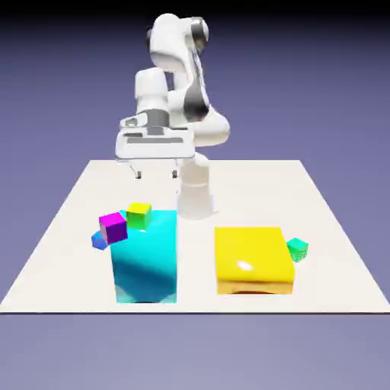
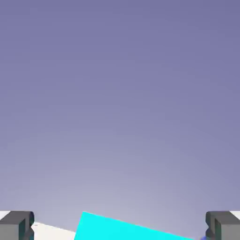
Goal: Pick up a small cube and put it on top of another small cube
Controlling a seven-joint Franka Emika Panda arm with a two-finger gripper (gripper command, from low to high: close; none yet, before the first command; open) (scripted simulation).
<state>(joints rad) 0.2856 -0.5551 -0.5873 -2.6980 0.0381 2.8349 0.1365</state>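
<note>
The small blue cube (image 1: 98,241) lies on the table at the exterior view's left, partly hidden behind a magenta cube (image 1: 113,226) and a little left of the big cyan block (image 1: 146,260). A small green-yellow cube (image 1: 139,215) sits at the cyan block's far corner. A small teal cube (image 1: 297,248) rests beside the big yellow block (image 1: 253,259). My gripper (image 1: 156,174) hangs open and empty well above the table, behind the cyan block. In the hand view the gripper (image 2: 120,226) shows both fingertips (image 2: 17,225) far apart, with only an edge of the cyan block (image 2: 117,230) between them.
The big cyan and yellow blocks stand side by side near the table's front edge with a gap between them. The white table (image 1: 68,213) ends close in front of both blocks. The robot's base (image 1: 196,194) stands just behind that gap.
</note>
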